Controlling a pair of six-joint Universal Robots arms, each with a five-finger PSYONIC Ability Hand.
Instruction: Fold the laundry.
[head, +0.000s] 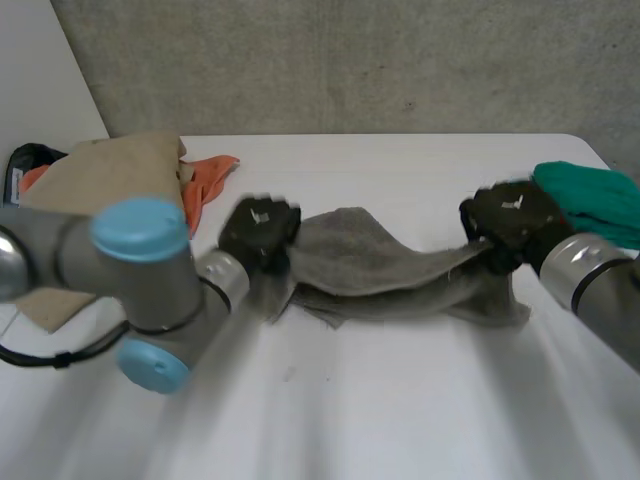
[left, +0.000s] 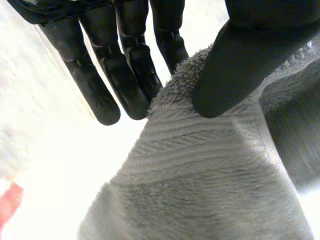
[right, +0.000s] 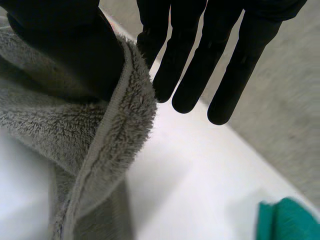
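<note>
A grey towel (head: 380, 265) lies stretched across the middle of the white table (head: 400, 400), its upper layer raised between my two hands. My left hand (head: 260, 232) is at the towel's left end. In the left wrist view its thumb (left: 235, 65) presses a towel (left: 200, 185) corner against the straight fingers (left: 125, 75), a pinch. My right hand (head: 512, 222) holds the right end. In the right wrist view the thumb (right: 65, 40) clamps the towel (right: 50, 130) hem against a finger, while the other fingers (right: 190, 65) stand straight beside it.
A green cloth (head: 590, 200) lies at the table's right edge behind my right hand, also seen as a green cloth (right: 290, 220) beyond the fingertips. A beige cloth (head: 110, 190) and an orange cloth (head: 205, 180) are piled at the back left. A concrete wall (head: 350, 60) backs the table.
</note>
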